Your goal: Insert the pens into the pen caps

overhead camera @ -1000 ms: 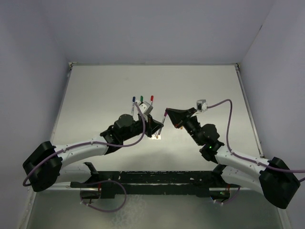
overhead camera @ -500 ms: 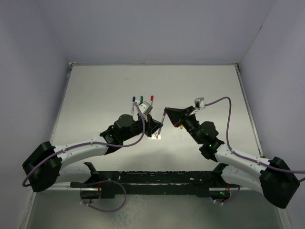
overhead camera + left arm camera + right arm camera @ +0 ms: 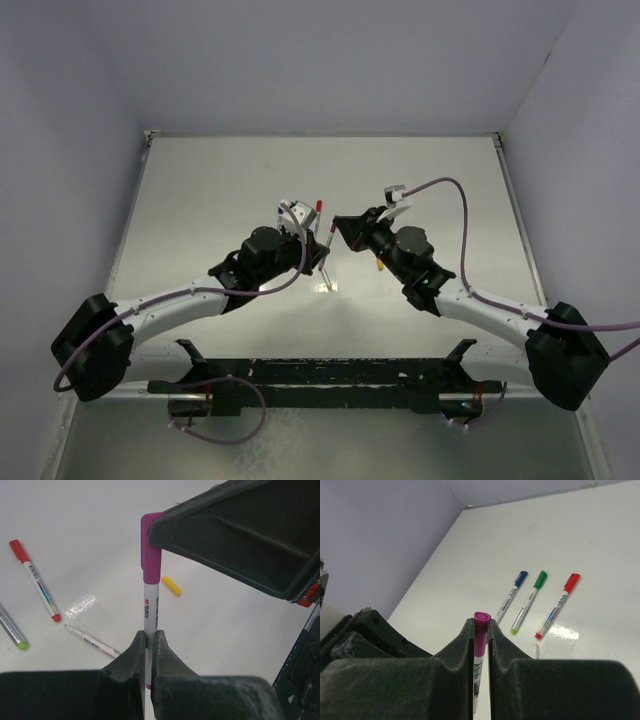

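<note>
magenta-capped pen (image 3: 150, 607) | barrel print | red "M&G", rest illegible

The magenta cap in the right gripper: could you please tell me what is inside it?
The white pen, held by the left gripper, runs into the magenta cap, which the right gripper pinches. The pen's tip is covered by the cap, so its depth cannot be seen.

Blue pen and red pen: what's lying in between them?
The green-capped pen lies between the blue-capped pen and red-capped pen, shown in the right wrist view.

The left arm (image 3: 190, 298) and right arm (image 3: 480, 305) are angling inward, wrists nearly meeting. The left gripper (image 3: 148, 639) is pinching a pen (image 3: 150, 605). The right gripper (image 3: 480, 630) is clamping its magenta cap (image 3: 482, 617).
</note>
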`<state>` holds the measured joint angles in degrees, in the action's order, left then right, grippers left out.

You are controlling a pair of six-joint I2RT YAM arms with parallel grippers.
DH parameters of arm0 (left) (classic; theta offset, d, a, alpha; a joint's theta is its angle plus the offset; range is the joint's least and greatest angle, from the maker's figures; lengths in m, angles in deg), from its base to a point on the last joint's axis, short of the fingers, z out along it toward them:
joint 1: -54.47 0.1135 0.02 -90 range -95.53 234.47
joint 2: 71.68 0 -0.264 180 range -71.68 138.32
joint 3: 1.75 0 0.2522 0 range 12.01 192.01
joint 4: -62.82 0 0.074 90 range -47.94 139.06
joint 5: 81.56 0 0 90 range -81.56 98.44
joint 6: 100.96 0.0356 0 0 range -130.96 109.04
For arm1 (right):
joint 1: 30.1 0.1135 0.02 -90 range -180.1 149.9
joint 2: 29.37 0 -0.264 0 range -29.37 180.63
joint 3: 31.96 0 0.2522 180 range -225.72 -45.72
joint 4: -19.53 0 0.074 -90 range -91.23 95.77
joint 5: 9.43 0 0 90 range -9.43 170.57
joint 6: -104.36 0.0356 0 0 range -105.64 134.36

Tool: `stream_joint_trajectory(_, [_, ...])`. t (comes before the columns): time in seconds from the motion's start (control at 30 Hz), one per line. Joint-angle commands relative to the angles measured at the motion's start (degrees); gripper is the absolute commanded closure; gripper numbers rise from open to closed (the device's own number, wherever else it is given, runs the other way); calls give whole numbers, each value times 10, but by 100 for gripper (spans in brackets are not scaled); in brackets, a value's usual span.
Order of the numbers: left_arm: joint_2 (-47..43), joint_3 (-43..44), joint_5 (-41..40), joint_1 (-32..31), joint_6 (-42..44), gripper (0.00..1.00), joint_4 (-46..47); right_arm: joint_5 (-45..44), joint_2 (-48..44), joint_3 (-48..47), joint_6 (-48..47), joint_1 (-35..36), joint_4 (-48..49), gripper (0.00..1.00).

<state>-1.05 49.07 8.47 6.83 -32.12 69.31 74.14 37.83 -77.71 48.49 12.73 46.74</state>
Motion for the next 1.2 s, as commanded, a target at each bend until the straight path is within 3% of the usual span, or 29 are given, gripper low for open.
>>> stream_joint_trajectory(0.0, [-7, 92, -5, 49, 2, 100, 179, 80, 61, 13, 4, 14, -171, 100])
stream_joint_trajectory(0.27, [38, 111, 56, 64, -13, 100, 146, 28, 74, -6, 7, 14, -155, 100])
stream_joint_trajectory(0.33, [49, 98, 65, 64, -25, 100, 145, 7, 61, -18, 6, 13, -154, 81])
stream_joint_trajectory(0.4, [58, 81, 69, 64, -37, 100, 145, -29, 39, -27, 1, 14, -152, 70])
stream_joint_trajectory(0.67, [96, 46, 59, 67, -56, 100, 145, -210, -142, -11, -46, 13, -185, 58])
stream_joint_trajectory(0.87, [205, 143, 33, 79, -65, 100, 67, -268, -232, 13, -43, 14, -264, 58])
stream_joint_trajectory(1.17, [398, 328, 9, 95, -103, 97, -74, -274, -266, 39, -35, 14, -290, 58])
